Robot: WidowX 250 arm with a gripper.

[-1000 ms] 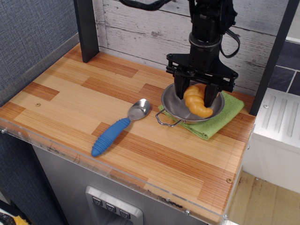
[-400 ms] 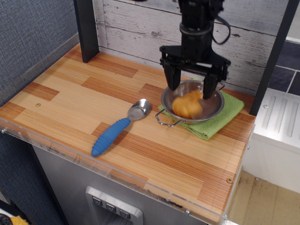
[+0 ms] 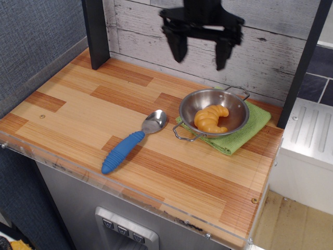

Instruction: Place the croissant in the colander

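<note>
The croissant lies inside the colander, on the bottom of the bowl, with its curved back toward the left. Nothing touches it. The colander stands on a green cloth near the back right corner of the wooden table. One wire handle points to the front left and the other to the back right.

The gripper hangs high above the back edge of the table, in front of the white plank wall. It is well apart from the colander, up and to the left of it. Its two black fingers are spread wide and hold nothing.

A spoon with a blue handle lies near the middle of the table, just left of the colander, its metal bowl close to the front left handle but not touching it.
</note>
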